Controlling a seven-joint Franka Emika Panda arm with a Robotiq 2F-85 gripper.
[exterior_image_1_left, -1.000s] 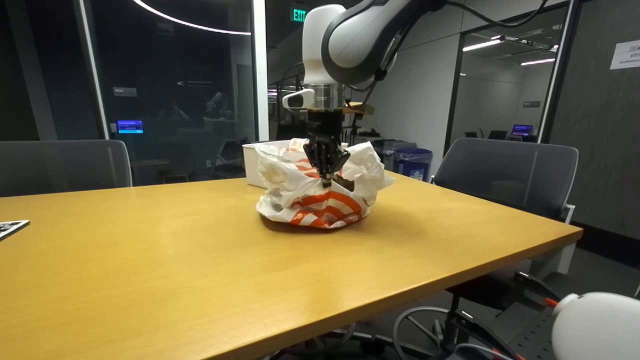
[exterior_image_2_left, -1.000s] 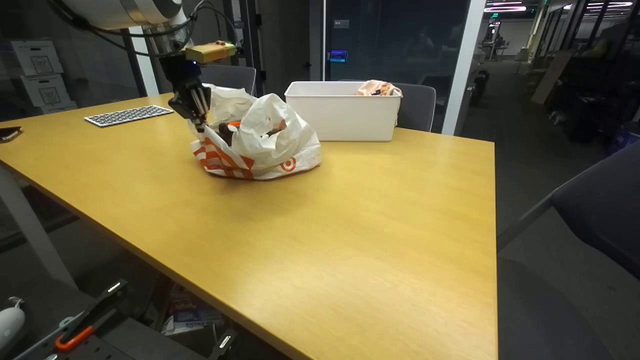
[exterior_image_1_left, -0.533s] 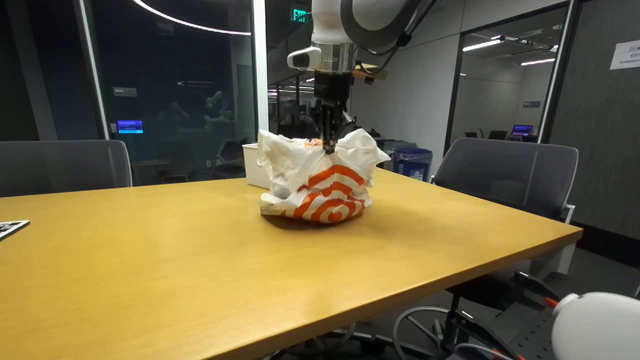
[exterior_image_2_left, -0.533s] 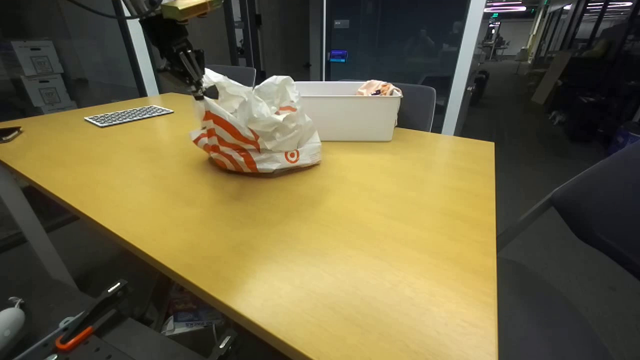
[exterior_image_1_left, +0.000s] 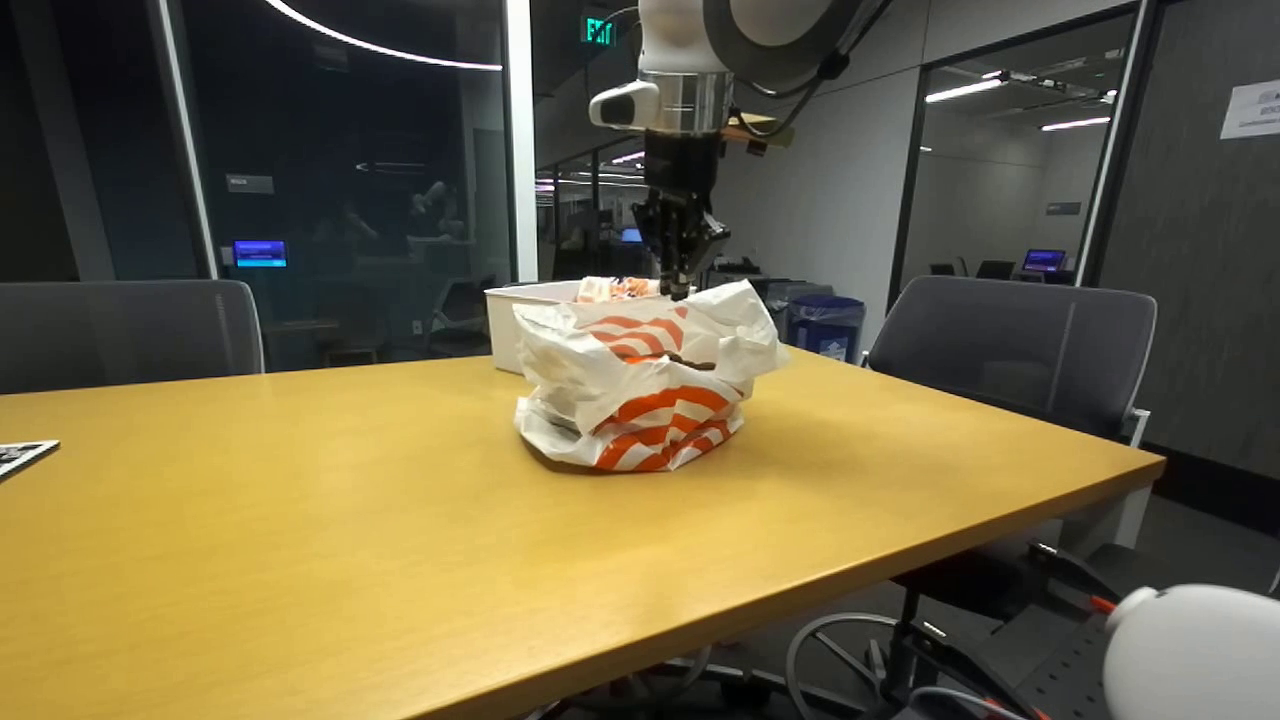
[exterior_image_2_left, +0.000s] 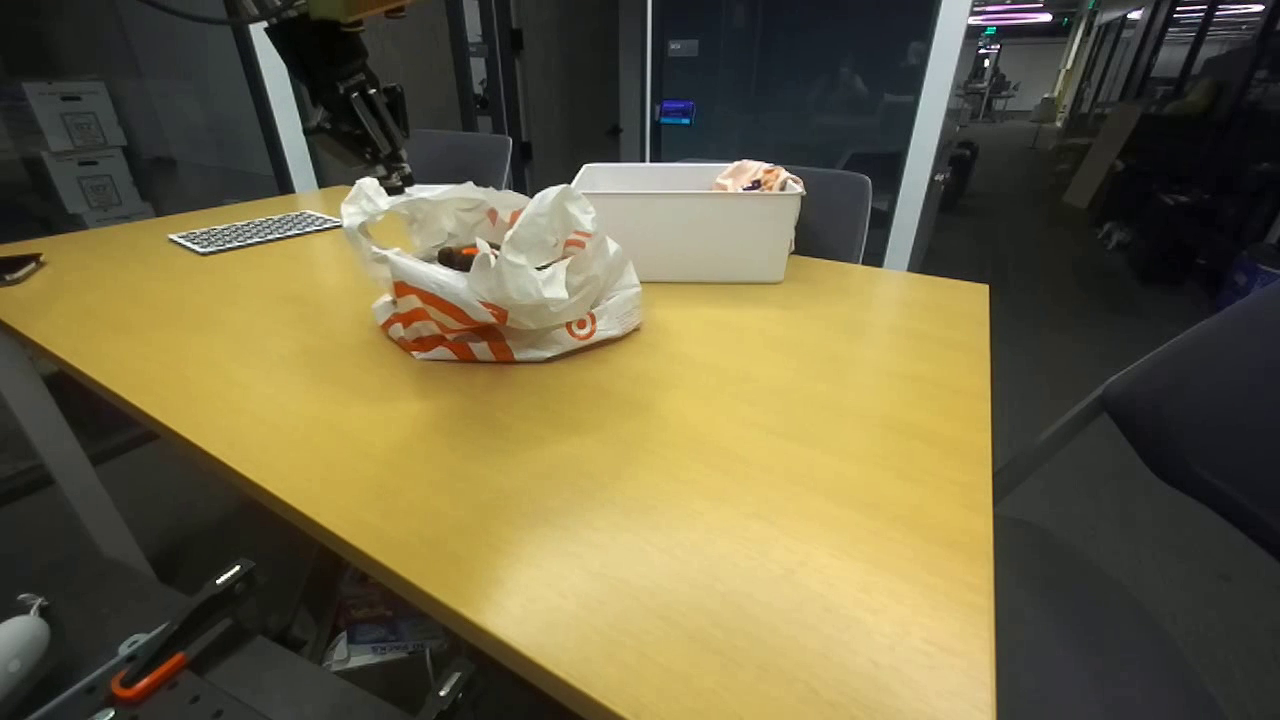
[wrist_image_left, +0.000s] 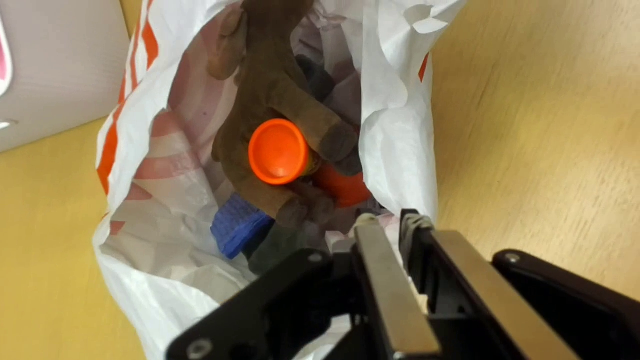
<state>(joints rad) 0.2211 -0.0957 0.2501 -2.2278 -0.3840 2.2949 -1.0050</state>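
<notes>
1 gripper (wrist_image_left: 391, 220), its fingers slightly parted with nothing visibly held, hangs at the rim of the white bag (wrist_image_left: 397, 150), the brown plush toy (wrist_image_left: 265, 75) lying lower inside that bag.

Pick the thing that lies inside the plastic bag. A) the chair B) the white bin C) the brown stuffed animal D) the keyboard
C: the wrist view looks down into the open plastic bag, where the brown stuffed animal shows between its walls.
</notes>
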